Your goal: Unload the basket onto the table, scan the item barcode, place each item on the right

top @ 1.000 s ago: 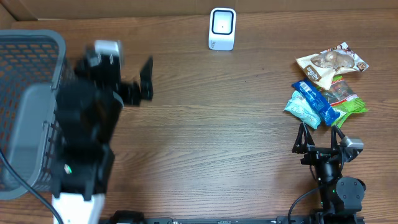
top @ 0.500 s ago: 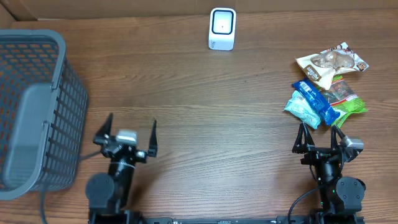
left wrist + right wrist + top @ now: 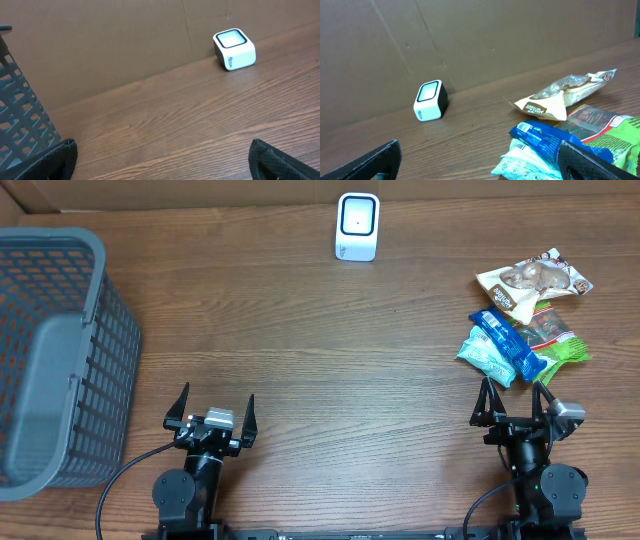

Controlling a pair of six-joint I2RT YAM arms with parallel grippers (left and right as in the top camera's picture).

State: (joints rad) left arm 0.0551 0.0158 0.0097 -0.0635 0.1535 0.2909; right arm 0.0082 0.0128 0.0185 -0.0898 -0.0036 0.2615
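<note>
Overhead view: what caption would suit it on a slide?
Left arm and right arm sit, jaws open; scanner behind, snack packets right, basket left.

1 scanner (image 3: 357,226), far ahead, btwn left gripper (image 3: 217,394) & right gripper (image 3: 513,385). 1 mesh basket (image 3: 60,350), left of left gripper. 4 snack pkts (image 3: 510,343) just ahead of right gripper: 1 tan pkt (image 3: 533,283), 1 blue pkt (image 3: 505,335), 1 teal pkt (image 3: 483,353), 1 green pkt (image 3: 560,345). 2 grippers.

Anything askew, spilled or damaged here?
Nothing stands out. The snack packets overlap in a loose heap on the right, the scanner stands upright at the far edge, the basket sits left, and the left gripper and right gripper rest with jaws open, empty.
</note>
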